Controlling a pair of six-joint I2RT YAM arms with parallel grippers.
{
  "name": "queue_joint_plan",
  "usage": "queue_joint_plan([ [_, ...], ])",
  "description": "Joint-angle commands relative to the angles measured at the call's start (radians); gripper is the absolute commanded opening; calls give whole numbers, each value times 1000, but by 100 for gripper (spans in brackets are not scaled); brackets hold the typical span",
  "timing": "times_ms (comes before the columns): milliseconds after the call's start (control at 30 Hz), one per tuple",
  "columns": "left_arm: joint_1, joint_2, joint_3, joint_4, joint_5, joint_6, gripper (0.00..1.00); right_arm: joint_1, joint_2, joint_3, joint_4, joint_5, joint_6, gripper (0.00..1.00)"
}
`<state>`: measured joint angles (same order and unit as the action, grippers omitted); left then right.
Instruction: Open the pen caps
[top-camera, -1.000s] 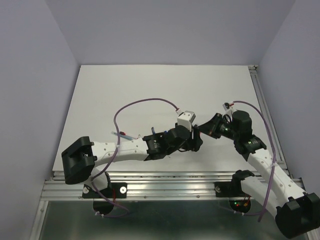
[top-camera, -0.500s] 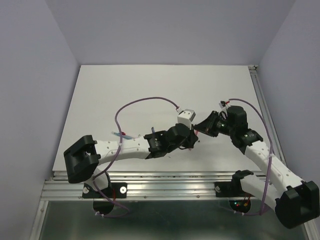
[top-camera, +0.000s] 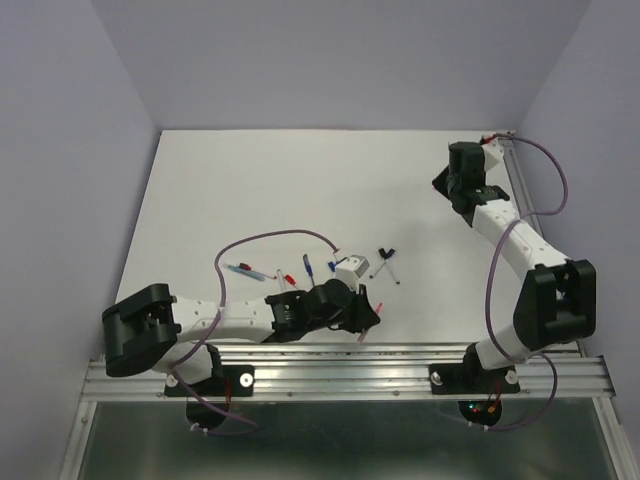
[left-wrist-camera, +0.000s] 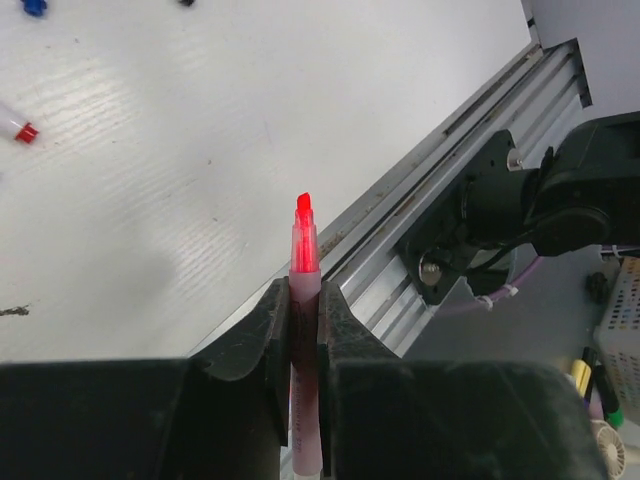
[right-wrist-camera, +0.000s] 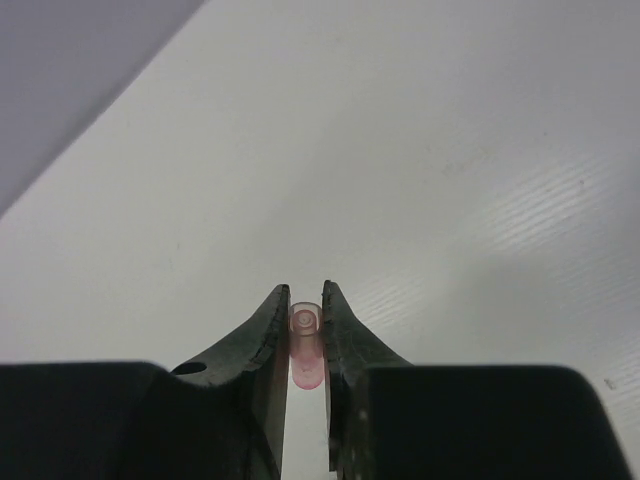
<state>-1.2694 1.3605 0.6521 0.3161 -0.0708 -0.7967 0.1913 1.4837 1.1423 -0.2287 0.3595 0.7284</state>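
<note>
Could drop the tiny pink cap (right-wrist-camera: 305, 352), pinched just at the tips of the right gripper (right-wrist-camera: 305, 300) at the upper right of the top view, or smear the desk (top-camera: 300, 180) with the bare pink pen (left-wrist-camera: 304, 255) squeezed in the left gripper (left-wrist-camera: 303, 302).

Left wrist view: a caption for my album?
Left fingers clamp a pink pen, its red tip uncapped, above the white table.
</note>
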Motion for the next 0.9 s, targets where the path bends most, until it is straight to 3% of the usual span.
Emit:
queue_joint_plan([
  [0, 30, -18, 97, -3, -26, 33, 0, -44, 73, 132, 34, 119, -72, 1],
  [200, 312, 78, 300, -126, -53, 172, 0, -133, 200, 223, 22, 93, -199, 1],
  [267, 407, 173, 467, -143, -49, 242, 0, -173, 243, 247, 22, 41, -218, 1],
  [367, 453, 359, 639, -216, -78, 310, 0, -187, 297, 280, -20, 9, -233, 1],
  [500, 511, 665, 1014, -327, -20, 390, 0, -216, 334, 226, -2, 25, -245, 2],
  [867, 544, 1141, 1658, -540, 65, 498, 0, -236, 391, 174, -93, 4, -195, 6],
])
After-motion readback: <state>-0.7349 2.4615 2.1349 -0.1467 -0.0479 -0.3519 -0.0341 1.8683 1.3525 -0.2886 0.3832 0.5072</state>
